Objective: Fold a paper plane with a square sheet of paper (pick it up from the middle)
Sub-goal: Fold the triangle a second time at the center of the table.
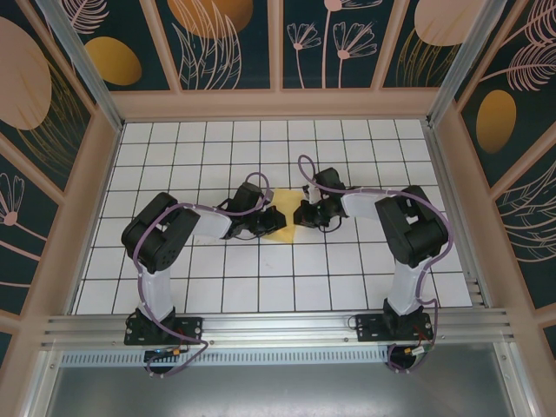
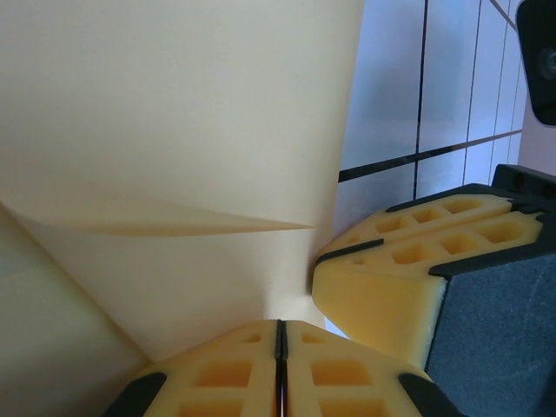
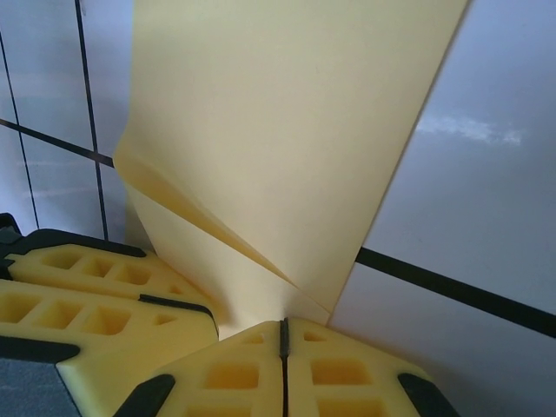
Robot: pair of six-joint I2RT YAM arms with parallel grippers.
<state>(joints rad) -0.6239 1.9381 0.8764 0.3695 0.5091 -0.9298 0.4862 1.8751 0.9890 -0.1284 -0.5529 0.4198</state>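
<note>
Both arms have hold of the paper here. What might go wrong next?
Both pairs of jaws are shut on the yellow paper almost side by side; pulling apart may tear it. In the left wrist view the right arm's pads sit close against the left ones, so they may collide. The loose fold could crease crooked.

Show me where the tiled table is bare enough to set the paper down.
The far rows of the table are bare, from the back wall down to the yellow paper. The near strip between the left arm's base and the right arm's base is also free. The middle is crowded: the left gripper and right gripper, both shut, pinch the paper there.
</note>
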